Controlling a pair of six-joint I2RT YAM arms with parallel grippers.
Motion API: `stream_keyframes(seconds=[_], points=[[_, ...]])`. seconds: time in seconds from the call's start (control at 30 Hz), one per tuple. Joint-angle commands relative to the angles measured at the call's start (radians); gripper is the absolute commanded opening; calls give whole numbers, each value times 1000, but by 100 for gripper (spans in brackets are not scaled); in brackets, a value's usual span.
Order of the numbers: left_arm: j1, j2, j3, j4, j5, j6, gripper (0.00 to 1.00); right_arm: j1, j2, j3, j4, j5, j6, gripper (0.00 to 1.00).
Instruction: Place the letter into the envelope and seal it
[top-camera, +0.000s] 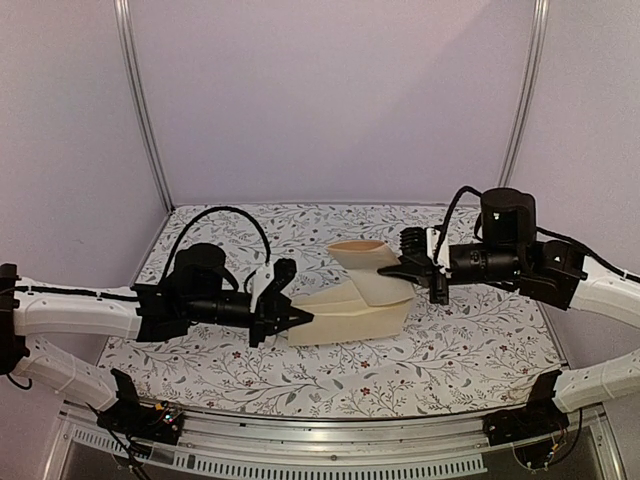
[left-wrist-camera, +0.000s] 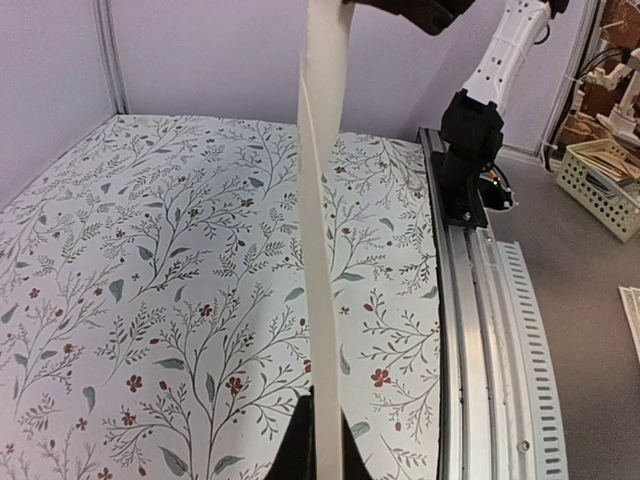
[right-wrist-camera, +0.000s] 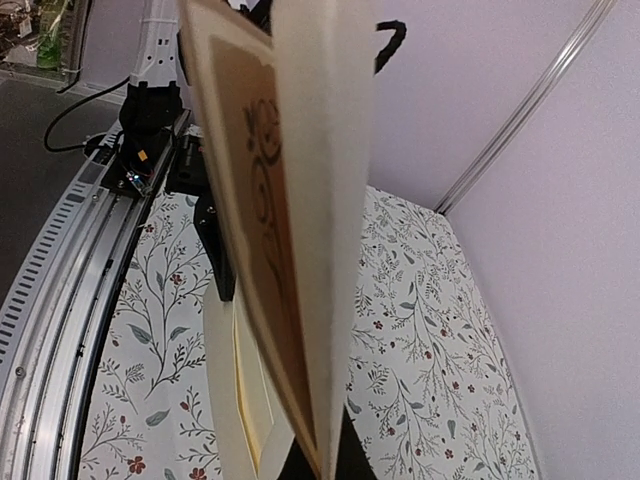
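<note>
Left jaws clamped on the envelope (top-camera: 350, 320) corner, right jaws pinched shut on the curled letter (top-camera: 365, 262), over floral bench (top-camera: 450, 340).

Cream envelope (top-camera: 345, 318); tan letter (right-wrist-camera: 255, 190), dark scroll border; white table (top-camera: 470, 340), grey-green vines.

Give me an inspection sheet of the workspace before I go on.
Surface: floral cloth, flat.
Job's things: envelope held at its left end; letter curled, raised over it; whether it is inside, cannot tell.
Clutter: nothing seen.
Grippers: left gripper shut on envelope; right gripper shut on letter.
Cables: black loop behind left gripper; second cable behind right gripper.
Surroundings: pale walls, metal posts, rail, basket beyond it.
</note>
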Motion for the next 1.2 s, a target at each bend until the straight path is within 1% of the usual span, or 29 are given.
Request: stream_keyframes(seconds=[0.0, 0.1, 0.37, 0.6, 1.03, 1.17], points=[[17, 5, 0, 27, 27, -15, 0, 6, 43, 53, -60, 16, -13, 0], [16, -6, -1, 28, 52, -21, 0, 5, 59, 64, -96, 26, -20, 0], [16, -16, -2, 16, 110, -15, 0, 5, 66, 72, -98, 20, -51, 0], [14, -2, 4, 4, 159, 2, 0, 8, 83, 79, -138, -25, -117, 0], [14, 15, 12, -1, 162, 4, 0, 34, 147, 129, -213, -111, -208, 0], [14, 14, 12, 0, 167, 7, 0, 42, 153, 120, -215, -100, -227, 0]])
